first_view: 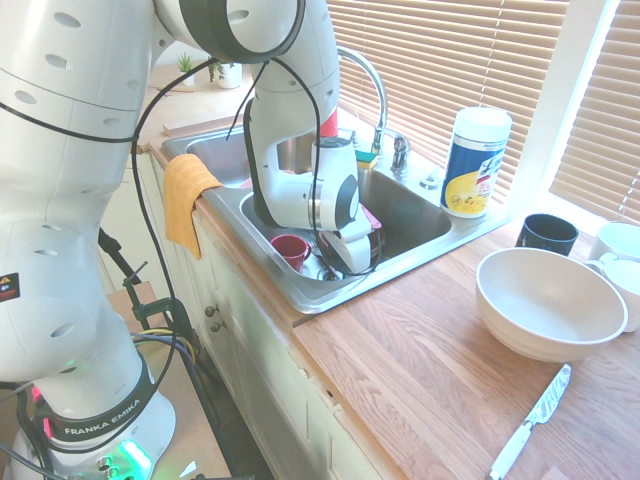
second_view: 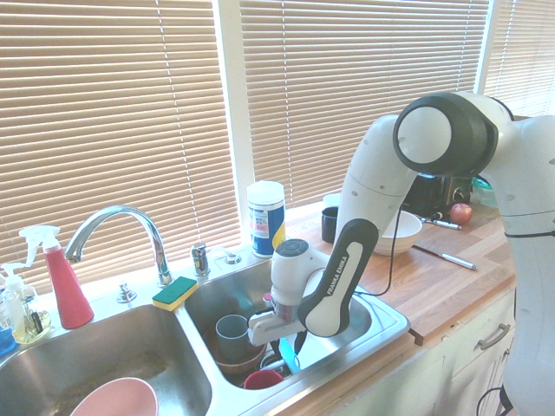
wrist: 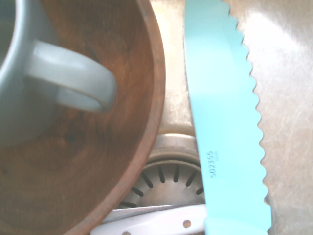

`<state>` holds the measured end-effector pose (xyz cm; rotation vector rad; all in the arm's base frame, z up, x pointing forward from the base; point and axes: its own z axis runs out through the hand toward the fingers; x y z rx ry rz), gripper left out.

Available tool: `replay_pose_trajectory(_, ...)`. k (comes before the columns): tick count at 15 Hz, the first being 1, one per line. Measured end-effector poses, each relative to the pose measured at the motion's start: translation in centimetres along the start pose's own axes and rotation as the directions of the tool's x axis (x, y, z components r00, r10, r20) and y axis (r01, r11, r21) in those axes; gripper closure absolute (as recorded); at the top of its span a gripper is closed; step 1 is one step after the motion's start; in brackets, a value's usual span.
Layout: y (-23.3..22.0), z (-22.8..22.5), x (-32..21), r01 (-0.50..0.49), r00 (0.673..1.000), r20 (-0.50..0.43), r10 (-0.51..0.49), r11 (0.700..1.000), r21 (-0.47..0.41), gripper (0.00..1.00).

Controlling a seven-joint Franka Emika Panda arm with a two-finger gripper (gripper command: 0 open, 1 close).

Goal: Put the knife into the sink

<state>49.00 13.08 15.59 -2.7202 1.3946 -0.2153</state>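
Note:
The knife [wrist: 225,122] is turquoise plastic with a serrated edge. In the wrist view it lies over the steel floor of the sink [second_view: 381,325] beside the drain. From the second exterior view, the knife [second_view: 284,355] shows as a slanted turquoise strip just under my gripper [second_view: 276,340]. My gripper [first_view: 350,262] hangs low inside the right basin of the sink [first_view: 420,215]. How it stands around the knife is hidden by the wrist and the dishes.
A wooden bowl [second_view: 238,360] holding a grey mug [second_view: 231,334] and a red cup [first_view: 290,248] crowd the right basin. A white bowl [first_view: 548,302], black mug [first_view: 546,233], wipes canister [first_view: 475,162] and silver knife [first_view: 530,420] are on the counter. An orange cloth [first_view: 185,195] drapes the sink's front.

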Motion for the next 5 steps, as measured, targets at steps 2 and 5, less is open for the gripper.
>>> replay_pose_trajectory(2, -0.2, -2.1, 0.2, 0.003, 1.000, -0.009, -0.002, 1.000, 0.025, 0.00)
replay_pose_trajectory(5, -1.4, -8.7, -0.4, 0.072, 0.997, -0.040, -0.071, 0.997, 0.033, 0.00)
